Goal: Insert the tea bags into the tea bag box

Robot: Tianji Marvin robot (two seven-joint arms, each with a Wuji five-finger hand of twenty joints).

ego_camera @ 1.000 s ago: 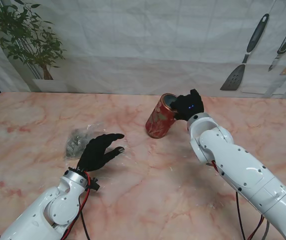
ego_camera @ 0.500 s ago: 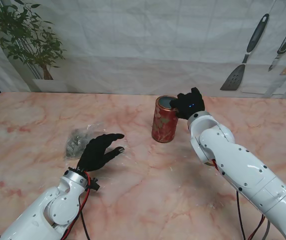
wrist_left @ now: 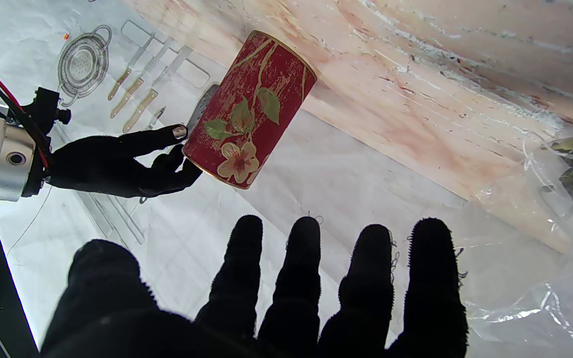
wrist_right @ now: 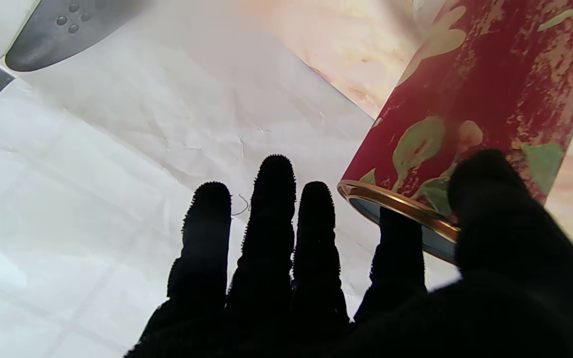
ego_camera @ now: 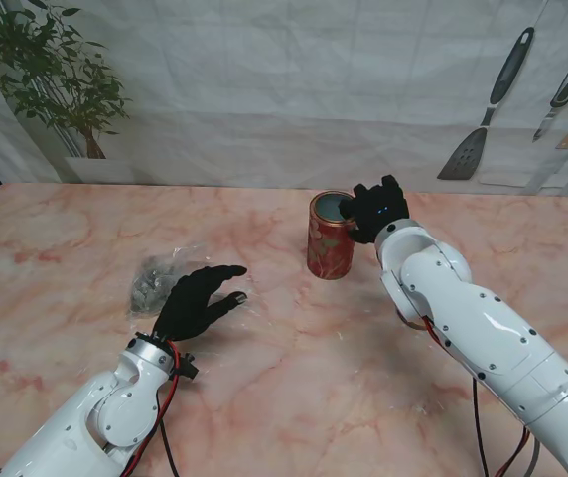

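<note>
**Red tin upright, pinched at its rim**

The tea bag box (ego_camera: 330,237), a red flowered tin, stands upright mid-table, open-topped. A clear bag of tea bags (ego_camera: 161,278) lies well apart to its left. The right hand (ego_camera: 375,208) pinches the tin's rim, thumb outside, one finger inside. The left hand (ego_camera: 197,297) hovers spread and empty, palm down, beside the bag.

Open marble table (ego_camera: 294,328) between hands

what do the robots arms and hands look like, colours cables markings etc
Both arms are glossy white rounded shells. Each ends in a five-finger hand in a fuzzy black glove: left hand, right hand. Red and black cables run by the wrists. Small blue lights show on the right hand's back.
</note>
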